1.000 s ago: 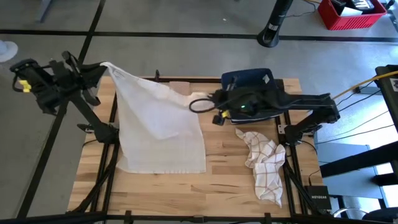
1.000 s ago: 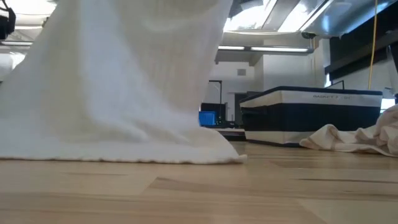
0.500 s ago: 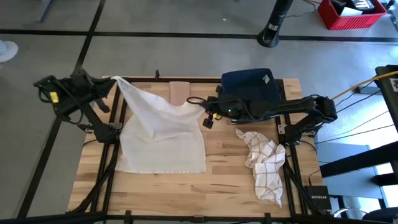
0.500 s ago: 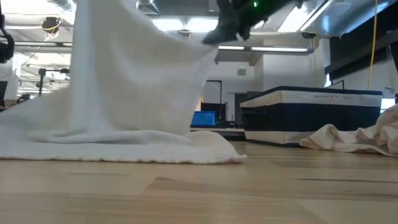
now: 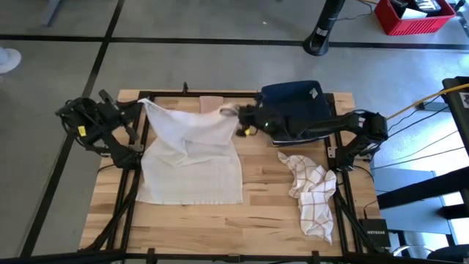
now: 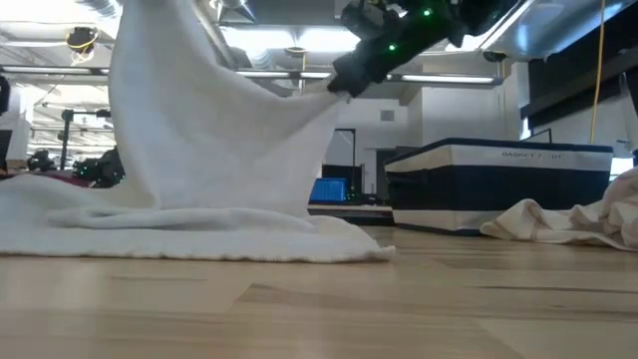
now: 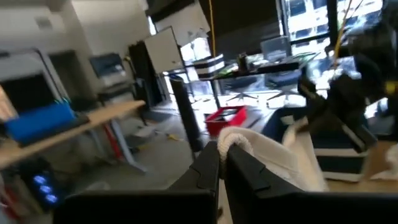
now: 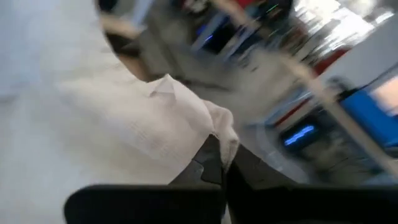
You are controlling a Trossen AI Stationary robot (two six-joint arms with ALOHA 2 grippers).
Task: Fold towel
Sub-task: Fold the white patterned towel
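the white towel (image 5: 192, 158) lies on the left half of the wooden table (image 5: 256, 213), its near edge flat on the boards and its two far corners lifted off the surface, so the cloth sags in a slack fold between them. in the low view the towel (image 6: 199, 150) rises from a flat hem on the tabletop up to a raised corner. the left gripper (image 5: 139, 104) is closed on the far left corner, near the table's far left edge; the left wrist view shows its dark fingers (image 7: 208, 168) pressed together with a roll of white cloth (image 7: 249, 146) between them. the right gripper (image 5: 236, 112) is clamped on the far right corner, held near the middle of the table's far side, and the right wrist view shows a bunch of towel (image 8: 186, 118) pinched at its fingertips (image 8: 214, 158). just behind the right arm sits a dark blue basket (image 5: 293, 103) at the far edge of the table. nearer and to the right, a crumpled checked cloth (image 5: 311, 191) lies well apart from the towel. a small tan patch (image 5: 211, 103) shows on the table's far side between the two grippers. a red crate (image 5: 414, 15) stands on the floor beyond the table.
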